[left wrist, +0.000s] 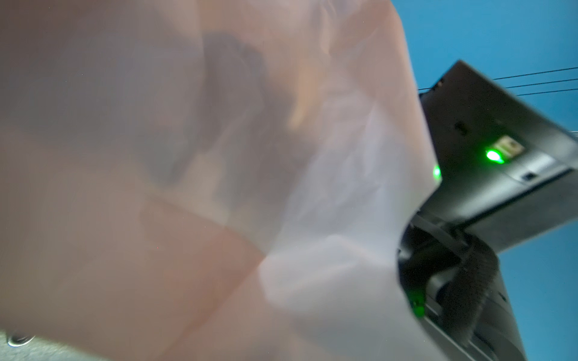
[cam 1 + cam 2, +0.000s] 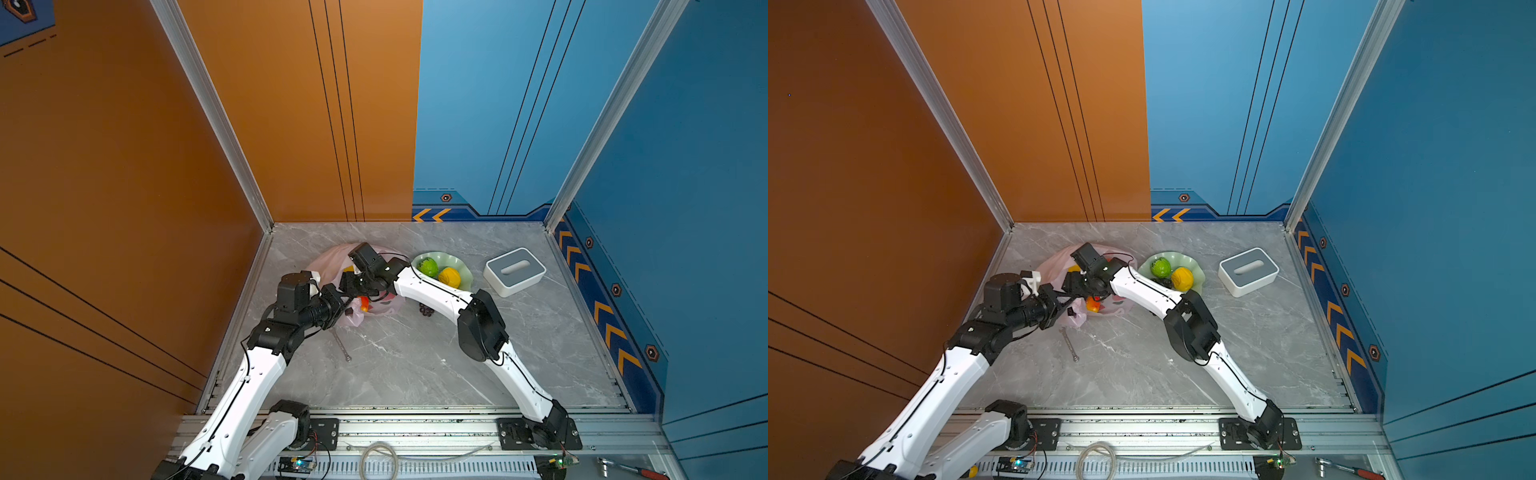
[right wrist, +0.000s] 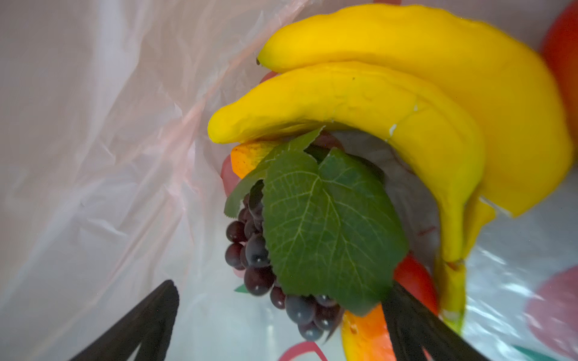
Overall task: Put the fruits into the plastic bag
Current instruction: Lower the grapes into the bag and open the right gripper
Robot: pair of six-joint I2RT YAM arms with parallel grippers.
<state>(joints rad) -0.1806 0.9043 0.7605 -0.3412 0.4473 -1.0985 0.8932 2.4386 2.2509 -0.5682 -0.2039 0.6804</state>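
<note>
Part-filled: banana bunch [image 3: 391,93], grapes [image 3: 256,250] already in plastic bag [image 3: 93,156].
Jaws: right gripper [image 3: 281,286] spread, left gripper [image 2: 348,301] pinching bag rim; green fruit [image 2: 428,266], yellow fruit [image 2: 450,277] in dish [image 2: 440,254] at bag's 3 o'clock remain.

No readable text, numbers or brands anywhere -- only orange chevron arrows [image 2: 432,215] on blue wall strip [image 2: 459,212] -- hexagon badges [image 2: 446,198] alongside.

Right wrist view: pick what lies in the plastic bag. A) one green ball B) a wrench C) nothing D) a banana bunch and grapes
D: the yellow banana bunch and dark grapes rest on the plastic bag, against its pink film.
</note>
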